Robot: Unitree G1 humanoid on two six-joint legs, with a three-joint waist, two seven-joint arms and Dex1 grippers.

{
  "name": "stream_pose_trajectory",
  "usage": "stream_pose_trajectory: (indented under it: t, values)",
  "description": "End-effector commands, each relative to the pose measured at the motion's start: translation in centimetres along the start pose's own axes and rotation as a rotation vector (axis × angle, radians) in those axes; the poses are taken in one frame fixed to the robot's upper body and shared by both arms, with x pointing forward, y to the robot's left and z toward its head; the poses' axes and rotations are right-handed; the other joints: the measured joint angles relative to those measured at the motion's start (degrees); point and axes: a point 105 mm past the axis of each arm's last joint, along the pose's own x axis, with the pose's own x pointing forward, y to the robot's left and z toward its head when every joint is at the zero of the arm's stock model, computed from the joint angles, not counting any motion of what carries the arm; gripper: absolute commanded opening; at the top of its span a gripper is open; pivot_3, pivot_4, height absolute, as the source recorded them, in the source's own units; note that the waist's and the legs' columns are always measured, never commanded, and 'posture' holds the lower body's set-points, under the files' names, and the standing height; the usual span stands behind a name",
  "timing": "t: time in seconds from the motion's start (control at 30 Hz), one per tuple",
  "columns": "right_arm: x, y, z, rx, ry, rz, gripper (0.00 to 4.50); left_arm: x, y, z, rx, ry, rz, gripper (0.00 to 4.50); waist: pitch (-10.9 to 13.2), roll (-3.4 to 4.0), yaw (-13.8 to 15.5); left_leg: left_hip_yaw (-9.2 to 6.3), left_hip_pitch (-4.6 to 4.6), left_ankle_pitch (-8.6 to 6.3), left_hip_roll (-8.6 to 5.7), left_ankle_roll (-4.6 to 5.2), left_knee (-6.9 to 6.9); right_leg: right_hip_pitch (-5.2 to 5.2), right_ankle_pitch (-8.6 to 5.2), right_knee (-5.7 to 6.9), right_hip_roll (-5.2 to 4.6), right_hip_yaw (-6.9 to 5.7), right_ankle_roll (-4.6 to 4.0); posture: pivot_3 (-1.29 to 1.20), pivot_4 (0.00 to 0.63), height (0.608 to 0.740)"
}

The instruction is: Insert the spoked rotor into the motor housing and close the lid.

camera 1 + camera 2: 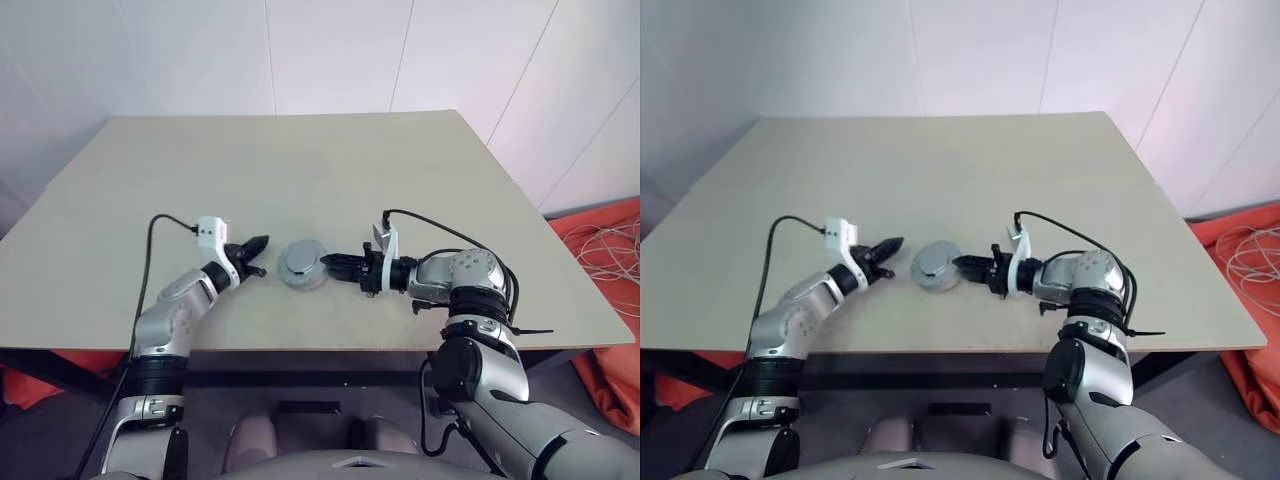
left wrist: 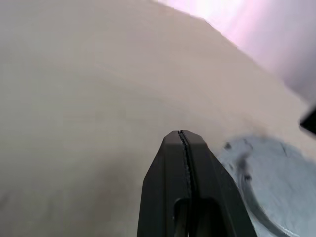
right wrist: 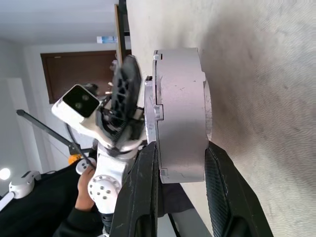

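Observation:
The motor housing (image 1: 302, 270), a round silver-grey body, is held just above the front middle of the table (image 1: 300, 170). A thin grey disc, the lid (image 3: 150, 94), sits flush on top of it with only a seam between them. The spoked rotor is hidden. My right gripper (image 1: 325, 262) reaches in level from the right, and its two fingers (image 3: 145, 187) clasp the housing (image 3: 180, 98) from above and below. My left gripper (image 1: 262, 243) is shut and holds nothing. It points past the back of the housing from the left, a short gap away, with the housing's rim (image 2: 276, 182) just beside its tip (image 2: 181, 133).
The table's front edge (image 1: 330, 348) runs just below both arms. Orange cloth and white cables (image 1: 610, 250) lie on the floor at the right. A person's hand (image 3: 85, 193) shows in the background of the right wrist view.

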Motion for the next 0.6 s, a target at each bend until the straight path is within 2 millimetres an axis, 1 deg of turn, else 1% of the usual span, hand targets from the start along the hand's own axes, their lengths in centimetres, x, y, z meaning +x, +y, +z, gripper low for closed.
stream_pose_trajectory:
  t: [0.03,0.1,0.23,0.33,0.43,0.47,0.5,0.53,0.6]
  values:
    - [-0.4,3.0,0.9,-0.071,-0.03,0.117,1.07,-1.3,0.2,2.2,-0.098,-0.104,0.013,0.17,0.0,0.0,0.01,0.0,-0.05,0.0,-0.01,0.01,0.0,-0.02,0.0,-0.01,0.0,0.0,0.0,0.0,0.0,0.74]
    - [-0.5,3.5,1.0,-0.086,-0.03,0.128,1.08,-2.1,0.2,2.6,-0.144,-0.136,-0.021,0.57,0.0,0.0,0.0,0.0,-0.06,-0.01,0.0,0.02,-0.01,-0.04,0.0,-0.07,0.0,-0.01,0.01,0.0,0.0,0.74]
    - [-0.7,4.4,1.2,-0.119,-0.025,0.151,1.08,-2.9,0.0,1.8,-0.268,-0.08,-0.068,1.88,0.0,0.0,0.35,0.0,-0.06,-0.02,-0.01,0.04,-0.01,-0.03,-0.01,-0.15,0.0,-0.02,0.02,0.0,0.0,0.74]
    - [-0.8,5.2,1.3,-0.148,-0.016,0.171,1.08,-3.2,-0.5,1.7,-0.407,-0.073,-0.128,2.91,0.01,0.01,0.89,0.0,-0.05,-0.02,-0.01,0.04,-0.01,-0.03,-0.01,-0.18,0.0,-0.03,0.03,0.0,0.0,0.74]
    - [-0.9,6.3,1.4,-0.174,-0.012,0.198,1.07,-3.5,-1.5,1.6,-0.538,-0.051,-0.207,3.87,0.01,0.01,0.94,0.0,-0.05,-0.02,-0.01,0.04,-0.01,-0.03,-0.01,-0.21,0.01,-0.03,0.04,0.0,0.0,0.74]
    - [-0.9,6.6,1.5,-0.18,-0.01,0.204,1.07,-3.6,-1.8,1.5,-0.569,-0.04,-0.231,4.25,0.01,0.01,0.94,0.01,-0.06,-0.02,-0.01,0.04,-0.01,-0.03,-0.01,-0.23,0.01,-0.03,0.04,0.0,0.0,0.74]
    - [-0.9,6.9,1.5,-0.188,-0.008,0.21,1.07,-3.7,-2.1,1.5,-0.6,-0.032,-0.255,4.49,0.01,0.01,0.96,0.01,-0.06,-0.02,-0.02,0.04,-0.01,-0.03,-0.01,-0.24,0.01,-0.03,0.04,0.0,0.0,0.74]
    - [-0.9,7.2,1.5,-0.195,-0.005,0.216,1.08,-3.8,-2.4,1.5,-0.629,-0.029,-0.28,4.5,0.01,0.01,1.0,0.0,-0.07,-0.02,-0.01,0.04,-0.01,-0.03,-0.01,-0.26,0.01,-0.03,0.04,0.0,0.0,0.74]
    - [-0.9,7.8,1.5,-0.21,0.002,0.23,1.08,-4.2,-3.7,1.8,-0.699,-0.018,-0.373,4.5,0.01,0.01,1.01,0.0,-0.09,-0.02,-0.02,0.04,-0.02,-0.03,-0.01,-0.3,0.01,-0.03,0.05,0.0,0.0,0.74]
